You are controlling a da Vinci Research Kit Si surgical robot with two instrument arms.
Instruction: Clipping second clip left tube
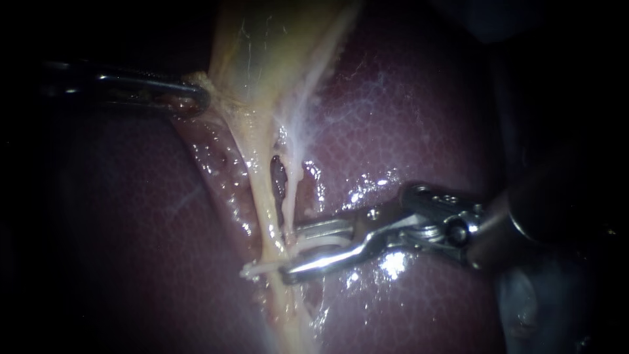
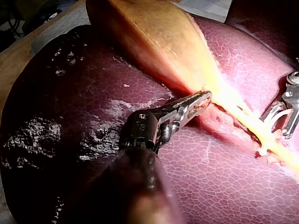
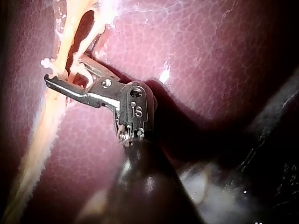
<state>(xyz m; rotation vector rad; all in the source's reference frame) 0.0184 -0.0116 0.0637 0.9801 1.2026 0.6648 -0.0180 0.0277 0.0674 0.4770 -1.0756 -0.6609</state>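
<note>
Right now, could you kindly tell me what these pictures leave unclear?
- Endoscope view: shaft of the left instrument, mostly lost in darkness.
- Endoscope view: whether a clip sits on the tube, covered by the claw of the right instrument.
- Left wrist view: the right instrument's shaft, cut off by the edge.

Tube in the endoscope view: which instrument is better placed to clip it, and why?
Right: the right instrument has open jaws straddling the tube; the left instrument is busy gripping the edge of the gallbladder.

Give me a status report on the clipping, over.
Left instrument shut on gallbladder edge. Right instrument open, straddling tube over liver. Nothing in the way.
</note>
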